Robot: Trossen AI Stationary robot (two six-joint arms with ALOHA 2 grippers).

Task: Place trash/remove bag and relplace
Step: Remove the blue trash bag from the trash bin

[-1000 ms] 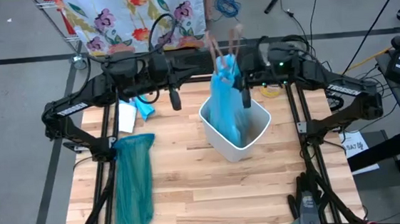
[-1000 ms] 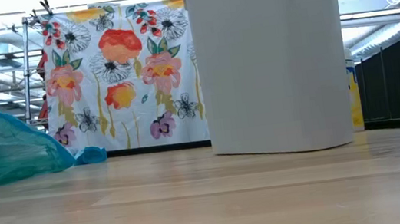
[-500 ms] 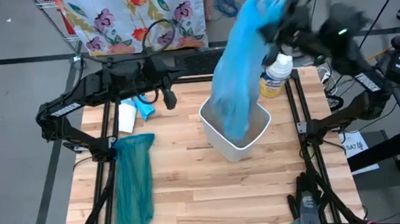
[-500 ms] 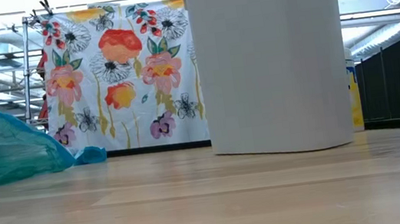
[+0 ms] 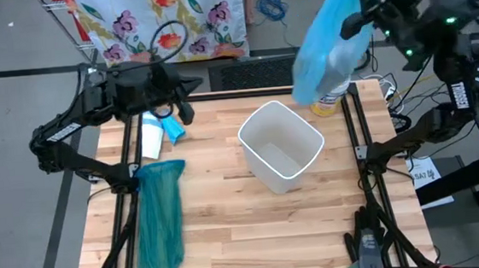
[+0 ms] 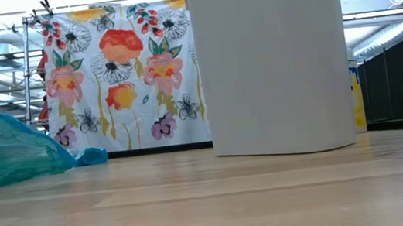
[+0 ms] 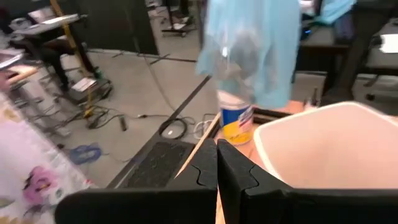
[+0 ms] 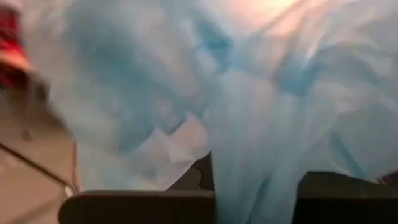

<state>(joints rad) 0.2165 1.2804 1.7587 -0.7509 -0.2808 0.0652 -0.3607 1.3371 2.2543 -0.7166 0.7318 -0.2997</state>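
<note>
The pale blue bag hangs high beyond the table's far right corner, with my right gripper shut on it. In the right wrist view the bag fills the picture. The white bin stands open and unlined on its base at the table's middle. My left gripper is shut on nothing, above the far left part of the table, left of the bin; its fingers point toward the bin's rim and the bag. The trash does not show. My right gripper pinches the bag's gathered upper end between its two fingers, a bunch of several layers. The fingers lie about level, high above the table. The bag hangs slack below them, lifted clear of the bin and the table.
A darker teal bag lies flat along the table's left side. A white piece and a small blue piece lie at the far left. A bottle with a yellow label stands at the far edge behind the hanging bag.
My right gripper has risen and swung toward the table's far right corner, tipping up from pointing downward to about level. It has drawn the blue bag up out of the bin, and the bag now hangs clear. My left gripper has drifted toward the table's left edge. The bin has stayed.
</note>
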